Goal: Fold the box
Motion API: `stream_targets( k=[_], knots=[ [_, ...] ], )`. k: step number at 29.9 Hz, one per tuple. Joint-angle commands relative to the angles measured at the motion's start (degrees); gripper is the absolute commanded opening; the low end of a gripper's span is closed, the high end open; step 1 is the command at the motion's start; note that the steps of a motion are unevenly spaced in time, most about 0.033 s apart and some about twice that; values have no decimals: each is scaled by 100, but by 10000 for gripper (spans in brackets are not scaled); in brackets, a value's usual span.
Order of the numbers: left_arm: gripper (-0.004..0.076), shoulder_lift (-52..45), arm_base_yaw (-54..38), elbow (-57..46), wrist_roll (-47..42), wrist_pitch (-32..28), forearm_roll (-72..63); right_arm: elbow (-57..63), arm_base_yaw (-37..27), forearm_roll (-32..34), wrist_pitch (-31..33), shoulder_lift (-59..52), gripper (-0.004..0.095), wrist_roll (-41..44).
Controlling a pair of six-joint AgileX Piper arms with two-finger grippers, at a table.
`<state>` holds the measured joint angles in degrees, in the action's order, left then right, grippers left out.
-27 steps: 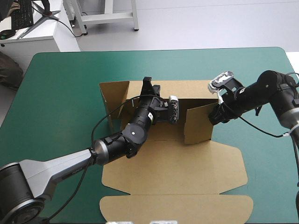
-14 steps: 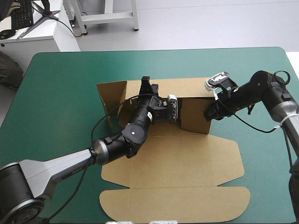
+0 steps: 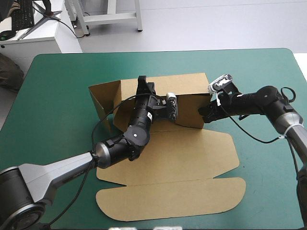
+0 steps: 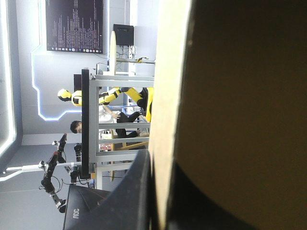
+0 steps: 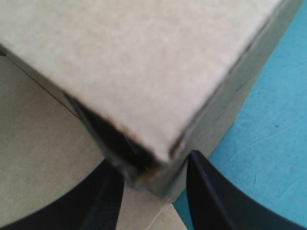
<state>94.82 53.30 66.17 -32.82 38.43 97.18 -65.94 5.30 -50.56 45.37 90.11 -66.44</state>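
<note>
The brown cut-board box (image 3: 168, 163) lies at the middle of the teal-green table cover (image 3: 57, 86) — far walls raised, lid panel flat toward the near edge. The left gripper (image 3: 143, 85) pinches the box's far wall with the hand nearly level, its black fingers (image 4: 136, 191) pressed together on the board edge. Its arm crosses the box floor and hides part of that wall. The right gripper (image 3: 203, 115) sits at the box's right-hand raised corner — fingers (image 5: 211, 196) spread, astride the corner.
</note>
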Motion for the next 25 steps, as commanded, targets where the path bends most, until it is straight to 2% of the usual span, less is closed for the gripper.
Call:
stream_targets(
  k=[1, 6, 14, 25],
  knots=[
    [-10, -290, 83, 199, -126, -402, 608, -57, 43, -986, 171, -181, 373, -419],
    [-10, -290, 83, 199, -126, -402, 597, -57, 43, -1318, 165, -181, 373, -582],
    [-10, -290, 83, 199, -126, -478, 585, -57, 43, -2105, -359, -181, 372, -1028],
    [-10, -290, 83, 199, -126, -498, 585, -57, 43, -3031, -146, -181, 370, -2210]
  ],
)
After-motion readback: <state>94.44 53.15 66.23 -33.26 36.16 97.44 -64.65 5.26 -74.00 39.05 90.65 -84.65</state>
